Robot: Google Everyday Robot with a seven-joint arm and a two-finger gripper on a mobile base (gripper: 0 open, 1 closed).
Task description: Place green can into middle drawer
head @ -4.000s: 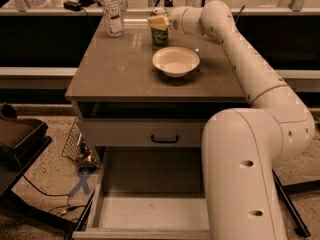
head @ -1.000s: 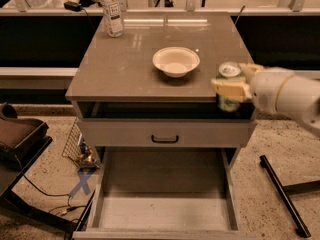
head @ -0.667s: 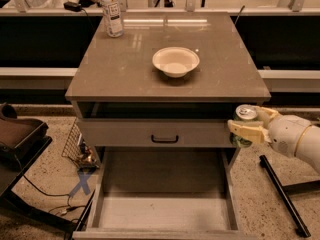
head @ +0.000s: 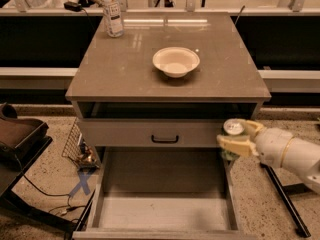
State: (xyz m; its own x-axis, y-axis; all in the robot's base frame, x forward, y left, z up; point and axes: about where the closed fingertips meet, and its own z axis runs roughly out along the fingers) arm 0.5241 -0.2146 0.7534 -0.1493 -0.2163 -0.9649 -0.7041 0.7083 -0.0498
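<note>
A bottle [head: 112, 14] and bowl [head: 175, 61] sit on the cabinet top. Below, the middle drawer [head: 160, 214] lies open, ready for loading. Above its right wall the gripper [head: 231, 141] is clamped on the green can [head: 233, 128], held upright, likely for lowering in

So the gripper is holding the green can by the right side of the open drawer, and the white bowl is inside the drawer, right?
Not quite: the camera view shows the white bowl on the cabinet top, not inside the drawer. The rest stands: the gripper holds the green can by the right side of the open drawer.
</note>
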